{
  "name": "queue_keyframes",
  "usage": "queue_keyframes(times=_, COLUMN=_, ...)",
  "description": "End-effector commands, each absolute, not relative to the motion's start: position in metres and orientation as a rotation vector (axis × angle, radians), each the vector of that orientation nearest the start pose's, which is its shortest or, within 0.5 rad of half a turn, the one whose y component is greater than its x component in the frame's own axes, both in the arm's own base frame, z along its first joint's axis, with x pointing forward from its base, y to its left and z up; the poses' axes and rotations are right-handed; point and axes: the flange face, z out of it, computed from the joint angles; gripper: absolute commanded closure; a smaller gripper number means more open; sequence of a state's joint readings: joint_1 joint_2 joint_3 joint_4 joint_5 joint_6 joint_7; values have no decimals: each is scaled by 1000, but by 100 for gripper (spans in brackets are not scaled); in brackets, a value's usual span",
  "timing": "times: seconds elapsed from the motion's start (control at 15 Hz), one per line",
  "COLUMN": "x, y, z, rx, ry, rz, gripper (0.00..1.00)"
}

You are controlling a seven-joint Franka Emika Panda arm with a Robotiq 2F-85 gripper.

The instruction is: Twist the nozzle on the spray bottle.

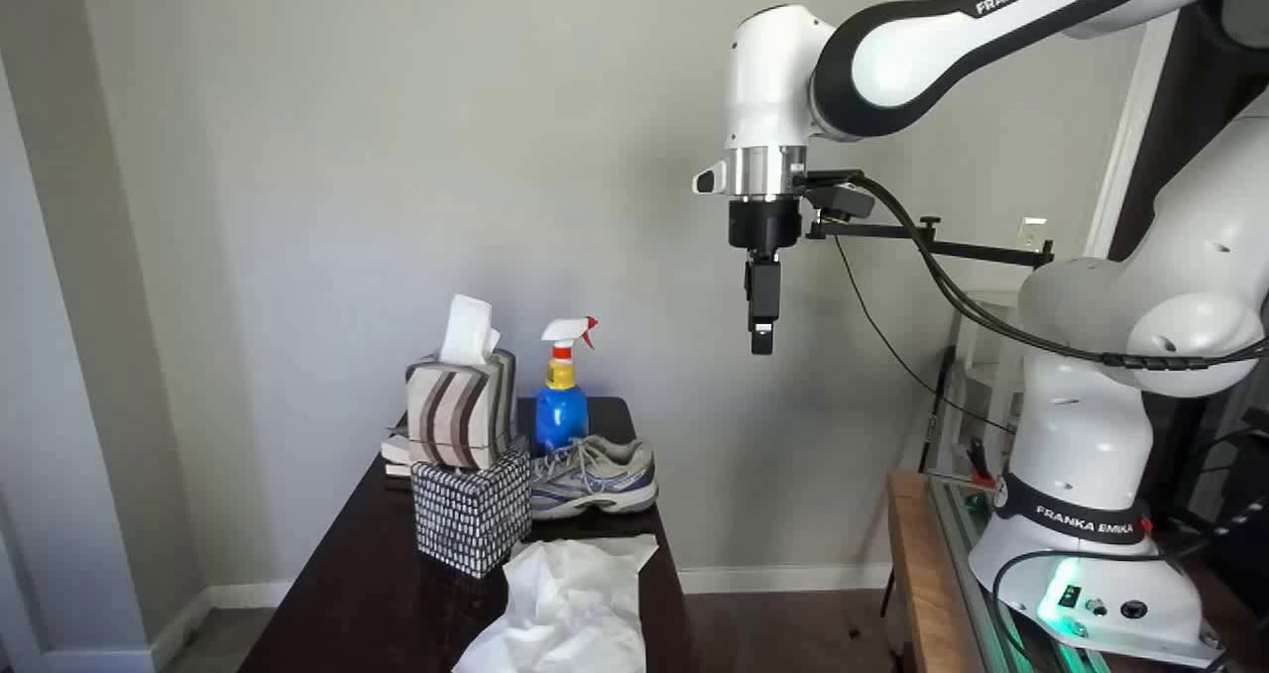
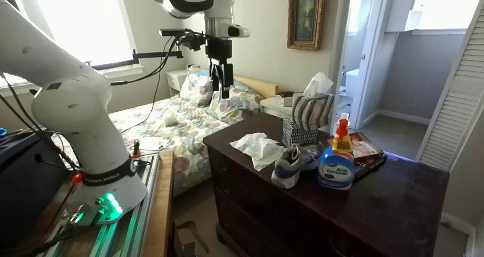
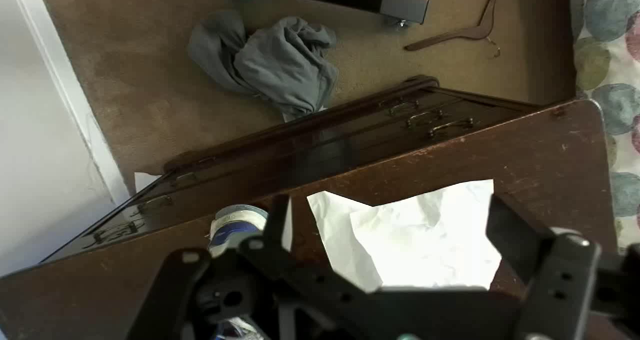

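The spray bottle (image 1: 562, 417) stands upright on the dark dresser in both exterior views; its blue body and label face out in an exterior view (image 2: 335, 170). Its white trigger head sits above a yellow and red neck. The nozzle (image 1: 592, 322) is the small red-orange tip at the head's front, pointing toward the robot's side. My gripper (image 1: 761, 344) hangs pointing down in the air, well above and apart from the bottle; it also shows in an exterior view (image 2: 221, 92). In the wrist view my gripper (image 3: 390, 212) has its fingers wide apart with nothing between them. The nozzle does not show there.
A grey-blue shoe (image 2: 293, 168) stands beside the bottle. A striped tissue box (image 1: 461, 410) sits on a black-and-white box (image 1: 471, 519). Crumpled white paper (image 3: 425, 235) lies on the dresser (image 2: 397, 200) below my gripper. Books (image 2: 365, 147) lie behind the bottle.
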State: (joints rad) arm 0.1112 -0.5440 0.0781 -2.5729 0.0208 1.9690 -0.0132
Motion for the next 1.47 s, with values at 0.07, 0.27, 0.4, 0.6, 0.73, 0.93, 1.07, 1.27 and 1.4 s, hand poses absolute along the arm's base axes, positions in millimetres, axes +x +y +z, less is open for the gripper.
queue_keyframes(times=0.07, x=363, y=71, z=438, rx=-3154, ry=-287, rz=95, gripper=0)
queue_keyframes(times=0.27, x=363, y=71, z=438, rx=-3154, ry=-287, rz=95, gripper=0)
queue_keyframes(times=0.4, x=367, y=62, z=435, rx=-3180, ry=-326, rz=104, gripper=0)
queue_keyframes(times=0.6, x=387, y=21, z=430, rx=-3238, ry=-491, rz=16, gripper=0)
queue_keyframes(times=0.73, x=404, y=-13, z=425, rx=-3225, ry=-647, rz=-63, gripper=0)
queue_keyframes(times=0.93, x=435, y=-66, z=416, rx=-3139, ry=-778, rz=-206, gripper=0)
queue_keyframes(times=1.07, x=456, y=-93, z=414, rx=-3104, ry=-882, rz=-281, gripper=0)
queue_keyframes(times=1.27, x=489, y=-117, z=413, rx=-3053, ry=-1042, rz=-325, gripper=0)
queue_keyframes(times=1.4, x=513, y=-122, z=416, rx=-3035, ry=-1116, rz=-346, gripper=0)
